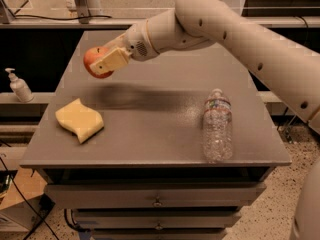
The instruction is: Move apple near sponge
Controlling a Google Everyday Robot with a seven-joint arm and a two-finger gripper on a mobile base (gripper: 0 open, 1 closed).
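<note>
- Camera view: I see the gripper point(103, 64) in the air above the table's point(165, 144) left rear part, pinching the apple point(91, 59) between its fingers.
- The apple is clear of the tabletop, behind the sponge point(80, 120) and apart from it.
- The apple is round, so I read no long axis on it.
- The sponge lies flat near the front-left corner, its long axis running from rear left to front right.
- One tan finger pad point(113, 60) covers the apple's right side; the opposite finger is hidden behind the fruit.
- The arm is cut off at the right edge.
- Count: one apple, one sponge, one plastic bottle point(218, 126) lying on its side with its cap toward the rear, one pump dispenser point(19, 86) left of the table.
</note>
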